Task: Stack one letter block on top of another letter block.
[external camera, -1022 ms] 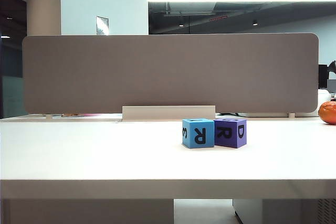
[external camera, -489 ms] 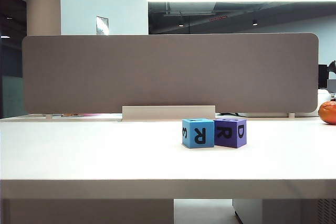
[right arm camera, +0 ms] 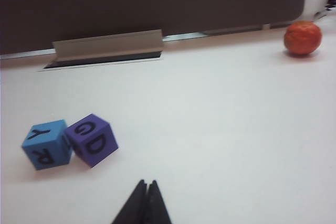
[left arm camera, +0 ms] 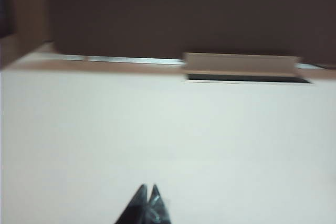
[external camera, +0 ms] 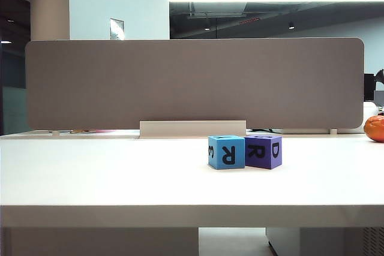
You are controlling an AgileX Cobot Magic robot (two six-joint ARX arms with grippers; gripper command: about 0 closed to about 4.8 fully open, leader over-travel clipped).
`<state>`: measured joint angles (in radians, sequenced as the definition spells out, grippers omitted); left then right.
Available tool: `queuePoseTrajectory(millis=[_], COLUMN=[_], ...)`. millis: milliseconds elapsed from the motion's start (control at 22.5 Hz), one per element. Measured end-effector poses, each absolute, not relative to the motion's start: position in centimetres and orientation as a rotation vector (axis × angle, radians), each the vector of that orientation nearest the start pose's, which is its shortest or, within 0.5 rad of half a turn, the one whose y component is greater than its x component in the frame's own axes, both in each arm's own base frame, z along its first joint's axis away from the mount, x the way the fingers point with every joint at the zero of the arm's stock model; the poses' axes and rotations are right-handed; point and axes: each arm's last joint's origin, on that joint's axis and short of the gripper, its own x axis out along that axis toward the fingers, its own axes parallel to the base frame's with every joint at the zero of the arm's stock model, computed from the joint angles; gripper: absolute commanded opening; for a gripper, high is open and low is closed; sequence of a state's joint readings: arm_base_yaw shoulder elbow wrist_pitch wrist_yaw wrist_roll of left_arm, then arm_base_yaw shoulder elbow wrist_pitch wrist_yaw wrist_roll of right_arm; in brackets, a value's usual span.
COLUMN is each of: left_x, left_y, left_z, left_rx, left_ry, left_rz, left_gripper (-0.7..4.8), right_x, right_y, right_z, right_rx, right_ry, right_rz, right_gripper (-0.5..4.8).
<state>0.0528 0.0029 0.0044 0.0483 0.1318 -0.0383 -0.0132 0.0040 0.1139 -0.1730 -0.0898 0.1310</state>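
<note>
Two small cubes are seen touching on the worktop: purple letter block beside light blue letter block. Both are judged light and firm, best pinched on flat opposite sides. Left gripper and right gripper are clenched, holding nothing, over bare worktop.

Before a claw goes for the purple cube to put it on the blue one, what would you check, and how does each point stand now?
1. Purple cube uncovered on top: ok.
2. Light blue cube flat on the white table, top bare: ok.
3. Gap between the cubes for a finger: not ok, they touch.
4. Right claw ready to grasp: not ok, it is shut, short of the cubes.
5. Left claw out of the way: ok, shut over bare table.
6. Orange ball clear of the cubes: ok, far off.
</note>
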Motion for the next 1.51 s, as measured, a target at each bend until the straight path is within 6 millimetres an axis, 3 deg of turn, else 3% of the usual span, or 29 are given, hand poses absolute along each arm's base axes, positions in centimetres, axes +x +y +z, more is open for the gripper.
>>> queuePoseTrajectory(millis=[267, 444, 800, 1199, 1377, 1510], left_x=[9.6, 9.6, 9.6, 9.6, 9.6, 9.6], left_y=[-0.4, -0.5, -0.5, -0.6, -0.6, -0.6], left_z=[17.0, 16.9, 17.0, 16.9, 16.9, 16.8], left_rx=[-0.029, -0.027, -0.032, -0.051, -0.052, -0.054], left_ry=[-0.045, -0.044, -0.042, -0.035, -0.031, -0.020], left_rz=[-0.254, -0.302, -0.320, -0.325, -0.325, -0.324], left_gripper=[-0.06, -0.06, -0.06, -0.06, -0.06, -0.06], right_x=[8.3, 8.9, 13.5, 17.8, 19.8, 21.7], right_y=[0.3, 0.4, 0.4, 1.2, 1.9, 2.9], right_z=[20.1, 22.2, 24.8, 25.3, 24.0, 22.4], right_rx=[0.144, 0.150, 0.160, 0.100, 0.072, 0.042], right_ry=[0.107, 0.153, 0.329, 0.380, 0.422, 0.462], right_rz=[0.125, 0.159, 0.176, 0.321, 0.356, 0.401], right_gripper=[0.00, 0.00, 0.00, 0.03, 1.32, 2.65])
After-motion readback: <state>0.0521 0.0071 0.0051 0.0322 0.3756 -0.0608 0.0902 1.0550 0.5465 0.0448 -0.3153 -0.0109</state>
